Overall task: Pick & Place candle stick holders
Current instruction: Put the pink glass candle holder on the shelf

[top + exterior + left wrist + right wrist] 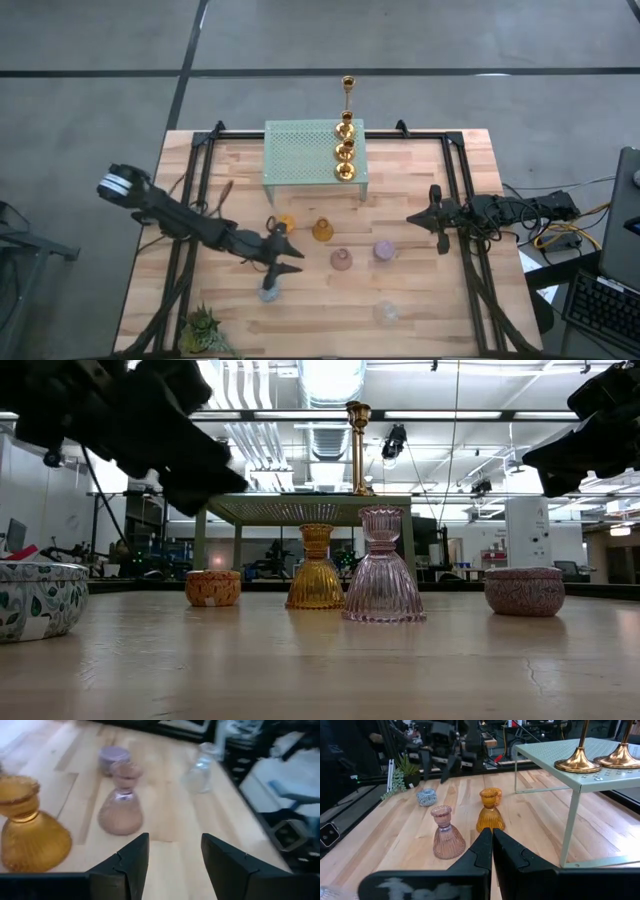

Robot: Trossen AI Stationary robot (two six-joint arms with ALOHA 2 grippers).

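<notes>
We are seeing the left gripper, fingers spread and empty, hovering at the frame's lower centre, with the upright pink holder just right of it, far nearer than the pressed-shut right gripper.

Three shiny gold candlesticks, count them. Three small glass holders, three small patterned tins. One mint-green perforated metal stand, one spiky green plant.

Candlesticks on stand; holders before it.
</notes>
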